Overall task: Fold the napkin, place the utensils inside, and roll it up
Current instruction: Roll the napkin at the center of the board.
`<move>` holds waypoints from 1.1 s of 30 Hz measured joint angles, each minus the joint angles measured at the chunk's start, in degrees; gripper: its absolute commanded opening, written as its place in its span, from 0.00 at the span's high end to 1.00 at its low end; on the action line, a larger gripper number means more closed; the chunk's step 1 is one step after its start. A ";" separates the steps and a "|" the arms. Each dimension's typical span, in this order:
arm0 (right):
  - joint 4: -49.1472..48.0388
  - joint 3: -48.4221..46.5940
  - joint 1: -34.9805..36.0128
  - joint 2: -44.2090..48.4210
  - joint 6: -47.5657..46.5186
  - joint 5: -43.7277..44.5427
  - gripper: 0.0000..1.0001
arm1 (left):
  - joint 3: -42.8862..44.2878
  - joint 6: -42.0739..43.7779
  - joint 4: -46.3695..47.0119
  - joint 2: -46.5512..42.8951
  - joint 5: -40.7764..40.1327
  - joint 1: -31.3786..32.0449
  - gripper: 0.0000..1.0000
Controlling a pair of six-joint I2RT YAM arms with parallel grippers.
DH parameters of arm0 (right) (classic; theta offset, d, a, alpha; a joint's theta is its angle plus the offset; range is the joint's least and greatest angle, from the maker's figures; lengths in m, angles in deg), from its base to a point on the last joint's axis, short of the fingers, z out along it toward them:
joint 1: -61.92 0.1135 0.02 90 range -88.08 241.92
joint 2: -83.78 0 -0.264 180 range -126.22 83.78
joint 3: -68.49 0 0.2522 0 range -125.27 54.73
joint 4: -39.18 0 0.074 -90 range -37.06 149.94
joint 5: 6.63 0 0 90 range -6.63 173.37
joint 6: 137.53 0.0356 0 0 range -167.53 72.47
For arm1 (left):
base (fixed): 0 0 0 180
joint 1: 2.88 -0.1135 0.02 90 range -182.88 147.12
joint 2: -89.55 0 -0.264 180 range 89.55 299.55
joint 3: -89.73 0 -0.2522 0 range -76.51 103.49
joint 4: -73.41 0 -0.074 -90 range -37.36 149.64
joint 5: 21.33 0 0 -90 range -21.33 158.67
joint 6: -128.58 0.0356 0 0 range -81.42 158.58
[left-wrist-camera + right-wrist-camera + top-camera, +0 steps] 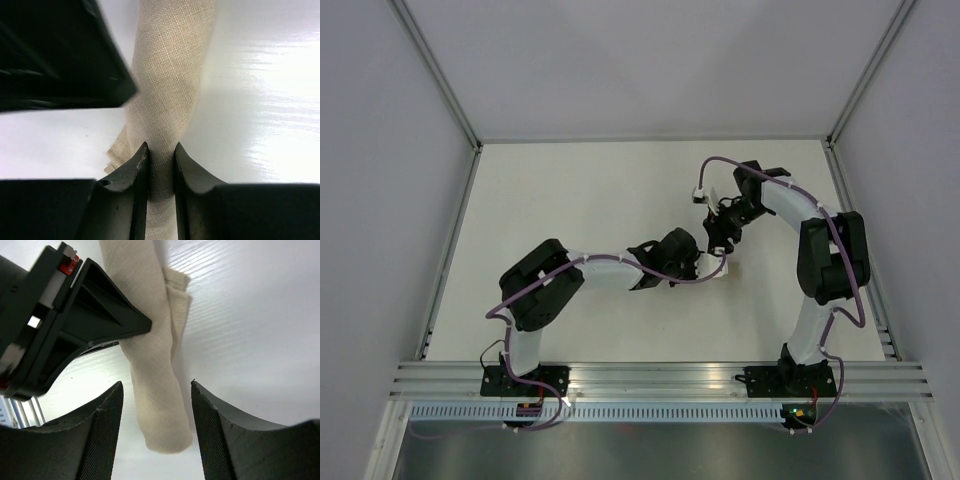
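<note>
A white table (570,200) sat between pale walls, and both arms met just right of centre in the overhead view. The napkin (170,75), rolled into a narrow tube, ran up the middle of the left wrist view. There the left gripper (161,150) pinched it between narrow jaws. The right gripper (157,386) stood wide, straddling the roll's lower end.

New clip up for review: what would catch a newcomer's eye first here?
A napkin rolled into a tight beige tube lies on the white table. The left gripper pinches it, while the right gripper stands open astride one end, fingers clear of the cloth.
</note>
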 measured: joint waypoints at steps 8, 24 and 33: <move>-8.26 4.61 -8.81 10.38 6.82 -5.16 0.37 | 7.43 -5.90 -9.81 2.32 8.96 -4.31 0.82; -29.68 33.24 -12.04 36.94 5.49 -4.42 0.30 | 22.95 -11.47 -27.34 10.45 24.04 -10.25 0.81; -40.85 45.64 2.75 41.59 3.41 5.84 0.29 | 25.49 -12.24 -31.15 12.09 27.69 -10.62 0.82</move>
